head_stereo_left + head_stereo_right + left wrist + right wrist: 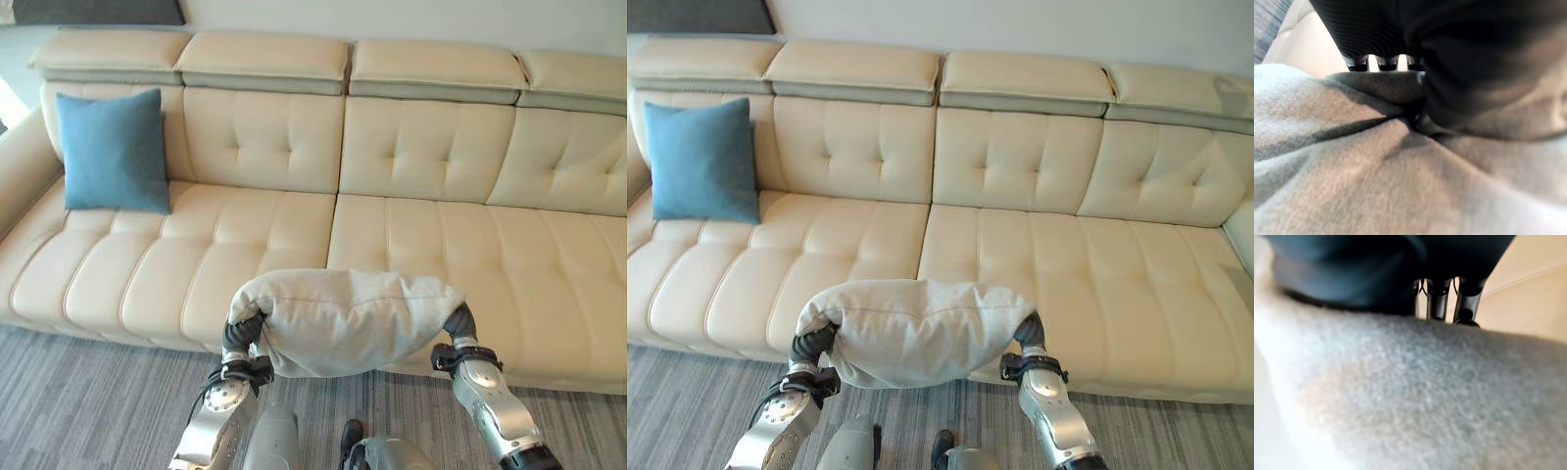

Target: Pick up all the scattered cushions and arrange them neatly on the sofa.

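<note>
While the blue cushion (113, 150) is leaning upright at the sofa's (421, 245) left end, the grey cushion (343, 318) is hanging before its front edge. The left hand (242, 333) is gripping one end and the right hand (458, 323) is holding the other; whether the right hand's fingers are curled cannot be told.

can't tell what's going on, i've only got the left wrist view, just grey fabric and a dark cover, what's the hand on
Observer: The head views show a light grey cushion carried between the left hand and the right hand, one at each end.
Operator: is it on the sofa yet
Observer: No. It hangs in front of the cream sofa, over the front edge of the seat.
Operator: anything already placed up there
Observer: A blue cushion stands upright against the backrest at the sofa's left end.
Operator: is the right hand gripping too
Observer: In the right wrist view its fingers reach over the cushion's edge; their tips are hidden, but yes, it is gripping.
</note>
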Robot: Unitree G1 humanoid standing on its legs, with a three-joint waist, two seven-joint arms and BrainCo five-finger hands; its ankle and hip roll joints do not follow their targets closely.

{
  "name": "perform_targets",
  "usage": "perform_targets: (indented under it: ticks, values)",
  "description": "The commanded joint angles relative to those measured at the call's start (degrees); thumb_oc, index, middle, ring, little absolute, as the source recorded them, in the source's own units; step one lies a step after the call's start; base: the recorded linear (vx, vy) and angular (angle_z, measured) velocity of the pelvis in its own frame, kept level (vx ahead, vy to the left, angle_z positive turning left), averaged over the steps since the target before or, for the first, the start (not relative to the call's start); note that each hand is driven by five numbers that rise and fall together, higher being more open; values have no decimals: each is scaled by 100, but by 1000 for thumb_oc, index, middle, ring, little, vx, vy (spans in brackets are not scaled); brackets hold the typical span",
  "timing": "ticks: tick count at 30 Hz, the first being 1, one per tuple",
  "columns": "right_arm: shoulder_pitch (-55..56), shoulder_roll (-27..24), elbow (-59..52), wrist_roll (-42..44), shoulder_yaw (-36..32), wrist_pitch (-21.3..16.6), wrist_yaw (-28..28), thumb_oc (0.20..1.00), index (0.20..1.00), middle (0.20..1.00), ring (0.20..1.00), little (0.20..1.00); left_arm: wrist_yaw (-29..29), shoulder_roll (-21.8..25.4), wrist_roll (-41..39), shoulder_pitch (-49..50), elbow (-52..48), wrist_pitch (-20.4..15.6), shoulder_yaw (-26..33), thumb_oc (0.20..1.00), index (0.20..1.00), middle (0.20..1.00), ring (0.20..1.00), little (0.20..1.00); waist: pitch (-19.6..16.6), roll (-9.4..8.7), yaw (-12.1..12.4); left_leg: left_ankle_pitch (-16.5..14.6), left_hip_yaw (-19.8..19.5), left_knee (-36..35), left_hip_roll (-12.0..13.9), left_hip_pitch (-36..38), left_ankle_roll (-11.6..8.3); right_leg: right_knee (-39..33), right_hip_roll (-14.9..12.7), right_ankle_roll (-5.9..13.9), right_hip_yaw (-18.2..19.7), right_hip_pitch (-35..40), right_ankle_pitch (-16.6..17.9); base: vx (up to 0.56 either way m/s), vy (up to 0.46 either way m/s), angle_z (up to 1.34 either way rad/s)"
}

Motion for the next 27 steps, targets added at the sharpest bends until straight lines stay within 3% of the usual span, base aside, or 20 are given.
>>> perform_targets:
  ticks: [1,2,3,5,6,10,13,17,19,21,23,25,27]
  values:
    - [-586,192,-672,70,290,-489,11,200,200,200,200,200,-97,-109,176,-852,-627,-546,-214,200,200,200,200,200,190,-126,-67,111,110,-1431,-413,1266,524,-1115,-195,692,-36,326,196,356,-1,-4]
    - [-610,207,-689,21,345,-475,-39,200,200,200,200,200,-51,-121,189,-832,-645,-529,-257,200,200,200,200,200,134,-99,-60,443,-134,-2642,-380,1320,498,-1100,-163,713,-18,395,151,186,21,0]
    - [-608,206,-689,20,347,-475,-40,200,200,200,200,200,-51,-122,190,-829,-646,-528,-257,200,200,200,200,200,138,-108,-67,504,-140,-2758,-394,1385,497,-1098,-175,715,-24,407,144,286,40,9]
    - [-590,218,-753,-26,371,-462,-94,200,200,200,200,200,-24,-139,253,-818,-644,-487,-301,200,200,200,200,200,97,-37,-108,1078,-303,-3800,-243,1345,325,-1080,-135,687,-49,564,-8,297,85,3]
    - [-556,226,-783,-38,353,-458,-139,200,200,200,200,200,-1,-163,265,-817,-639,-481,-334,200,200,200,200,200,80,-3,-164,1102,-226,-3822,-201,1160,202,-1041,-150,671,-64,710,-88,281,107,-5]
    - [-430,278,-829,-136,355,-430,-105,200,200,200,200,200,61,-153,219,-725,-638,-526,-337,200,200,200,200,200,-56,40,-177,1200,-103,-3822,-163,1398,215,-996,-148,708,-16,935,-213,344,180,-2]
    - [-293,333,-922,-153,356,-399,-68,200,200,200,200,200,40,-91,187,-607,-758,-544,-358,200,200,200,200,200,-230,1,-174,1077,-7,-3822,-244,1602,291,-984,-295,812,31,1060,-241,331,218,-28]
    - [-260,456,-962,-192,380,-363,-93,200,200,200,200,200,89,9,165,-628,-788,-500,-385,200,200,200,200,200,-333,-103,-120,801,85,-3822,-381,1866,547,-654,-503,975,103,1035,-329,241,209,-4]
    - [-271,535,-1003,-232,416,-362,-99,200,200,200,200,200,141,61,205,-651,-838,-479,-387,200,200,200,200,200,-299,-121,-109,659,116,-3822,-439,1981,706,140,-624,1094,174,690,-285,132,240,-6]
    - [-460,643,-1025,-253,532,-373,-118,200,200,200,200,200,237,148,250,-700,-930,-518,-346,200,200,200,200,200,-152,-102,-101,554,203,-3822,-487,2094,858,1184,-802,1285,267,102,163,33,243,-15]
    - [-543,693,-1026,-276,579,-380,-161,200,200,200,200,200,269,167,286,-735,-959,-516,-339,200,200,200,200,200,-134,-84,-98,508,228,-3822,-491,2103,873,1353,-828,1274,307,-34,152,23,133,-22]
    - [-704,748,-1027,-292,628,-388,-231,200,200,200,200,200,305,164,311,-821,-979,-556,-335,200,200,200,200,200,-136,-53,-70,453,235,-3822,-487,2138,849,1084,-773,1194,291,-156,27,50,86,-12]
    - [-1034,776,-943,-215,677,-420,-350,200,200,200,200,200,375,172,364,-1013,-950,-598,-296,200,200,200,200,200,-116,-22,-25,472,210,-3822,-447,2114,796,147,-606,1118,274,-129,65,31,7,-12]
